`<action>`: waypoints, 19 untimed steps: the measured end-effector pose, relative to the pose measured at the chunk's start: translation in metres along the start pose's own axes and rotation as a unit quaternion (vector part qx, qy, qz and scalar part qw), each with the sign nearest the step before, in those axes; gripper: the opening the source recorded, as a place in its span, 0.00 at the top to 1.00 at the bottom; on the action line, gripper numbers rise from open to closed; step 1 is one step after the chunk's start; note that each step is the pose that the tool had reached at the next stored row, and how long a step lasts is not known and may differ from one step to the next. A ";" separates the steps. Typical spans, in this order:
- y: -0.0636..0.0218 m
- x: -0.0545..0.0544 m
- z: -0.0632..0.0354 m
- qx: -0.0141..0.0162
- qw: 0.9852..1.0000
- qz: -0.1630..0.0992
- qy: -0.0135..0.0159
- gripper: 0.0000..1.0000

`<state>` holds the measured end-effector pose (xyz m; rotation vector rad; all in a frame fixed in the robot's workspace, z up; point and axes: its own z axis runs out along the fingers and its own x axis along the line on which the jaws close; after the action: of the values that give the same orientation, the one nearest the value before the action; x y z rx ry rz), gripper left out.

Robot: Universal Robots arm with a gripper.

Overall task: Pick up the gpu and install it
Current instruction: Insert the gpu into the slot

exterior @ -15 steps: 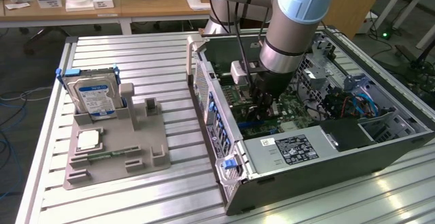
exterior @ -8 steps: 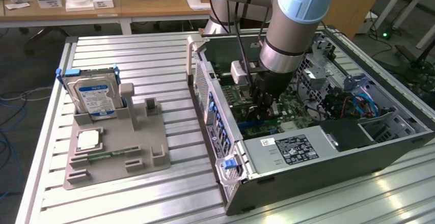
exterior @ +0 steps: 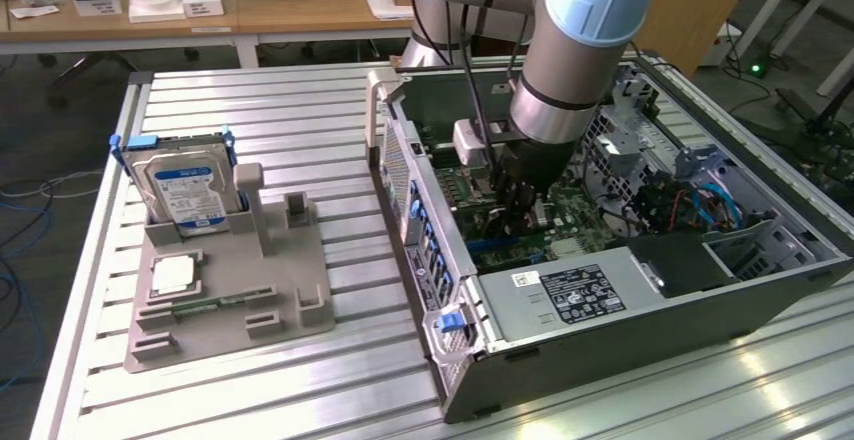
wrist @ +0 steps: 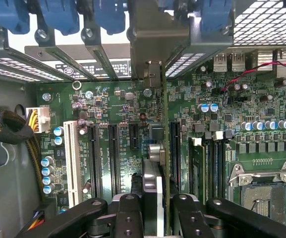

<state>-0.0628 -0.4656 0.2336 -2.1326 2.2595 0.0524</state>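
Observation:
The gpu [wrist: 155, 153] shows edge-on in the wrist view, standing upright over the green motherboard [wrist: 113, 104]. Its metal bracket end [wrist: 152, 74] reaches the case's rear slot openings. My gripper [wrist: 155, 210] is shut on the card's near end, one black finger [wrist: 128, 213] on each side. The card runs along the board beside the black expansion slots [wrist: 113, 153]; I cannot tell whether its edge sits in a slot. In the exterior view the gripper [exterior: 514, 200] is down inside the open computer case [exterior: 694, 310], over the motherboard.
Memory sticks [wrist: 197, 168] and the open CPU socket [wrist: 264, 193] lie beside the card, and a cable bundle [wrist: 4, 126] on the other side. Outside the case, a grey fixture [exterior: 227, 300] holds a hard drive [exterior: 187, 190] and a small silver chip [exterior: 174, 275].

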 end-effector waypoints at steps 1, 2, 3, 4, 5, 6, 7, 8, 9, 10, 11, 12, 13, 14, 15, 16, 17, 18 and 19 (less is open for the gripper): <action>0.0000 0.000 0.0003 0.000 1.000 0.000 0.000 0.72; 0.0000 0.000 0.0012 0.000 1.000 0.000 0.000 0.72; 0.0000 0.000 0.0019 0.000 1.000 0.000 0.000 0.72; 0.0000 0.000 0.0025 0.000 1.000 0.000 0.000 0.72; 0.0000 0.000 0.0030 0.000 1.000 0.000 0.000 0.72; 0.0000 0.000 0.0030 0.000 1.000 0.000 0.000 0.72; 0.0000 0.000 0.0030 0.000 1.000 0.000 0.000 0.72; 0.0000 0.000 0.0030 0.000 1.000 0.000 0.000 0.72; 0.0000 0.000 0.0031 0.000 1.000 0.000 0.000 0.72; 0.0000 0.000 0.0031 0.000 1.000 0.000 0.000 0.72; 0.0000 0.000 0.0032 0.000 1.000 0.000 0.000 0.72; 0.0000 0.000 0.0038 0.000 1.000 0.000 0.000 0.72; 0.0000 0.000 0.0044 0.000 1.000 0.000 0.000 0.72; 0.0000 0.000 0.0044 0.000 1.000 0.000 0.000 0.72; 0.0000 0.000 0.0044 0.000 1.000 0.000 0.000 0.72; 0.0000 0.000 0.0044 0.000 1.000 0.000 0.000 0.72; 0.0000 0.000 0.0044 0.000 1.000 0.000 0.000 0.72; 0.0000 0.000 0.0046 0.000 1.000 0.000 0.000 0.72; 0.0000 0.000 0.0052 0.000 1.000 0.000 0.000 0.72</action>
<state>-0.0628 -0.4655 0.2283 -2.1322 2.2592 0.0527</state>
